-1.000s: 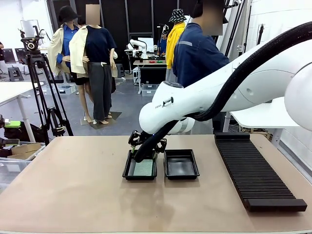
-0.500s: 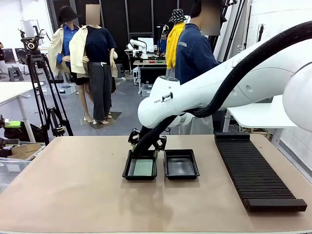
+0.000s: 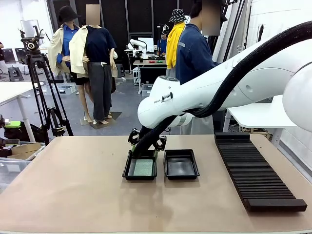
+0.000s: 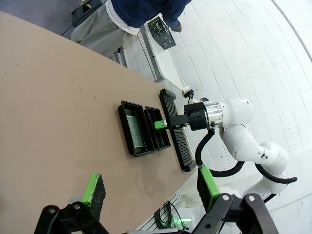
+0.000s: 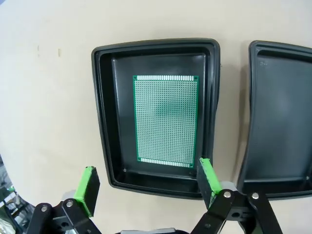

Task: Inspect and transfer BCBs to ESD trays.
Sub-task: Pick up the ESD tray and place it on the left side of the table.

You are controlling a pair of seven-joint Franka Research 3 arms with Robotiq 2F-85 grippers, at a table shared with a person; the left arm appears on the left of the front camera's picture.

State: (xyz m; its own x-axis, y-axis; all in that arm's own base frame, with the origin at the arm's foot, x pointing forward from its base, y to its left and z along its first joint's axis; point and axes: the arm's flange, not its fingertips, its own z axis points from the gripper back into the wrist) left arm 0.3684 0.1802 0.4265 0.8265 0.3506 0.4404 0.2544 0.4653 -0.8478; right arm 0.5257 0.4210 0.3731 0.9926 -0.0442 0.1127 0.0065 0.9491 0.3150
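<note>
right gripper [image 5: 148,181] hovering open, empty, over ESD tray [image 5: 105,122] | BCB [image 5: 166,119] lying flat in it | left gripper [image 4: 151,187] hanging open, empty, far off it | I'd be rising straight, dodging the rim

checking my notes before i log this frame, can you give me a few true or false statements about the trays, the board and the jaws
1. A green board lies flat in the left tray. True.
2. The tray next to it holds a board too. False: the right tray is empty.
3. The right arm's jaws are shut on the board. False: they stand open above the left tray, holding nothing.
4. In the front view, the long ribbed rack lies to the right of both trays. True.
</note>
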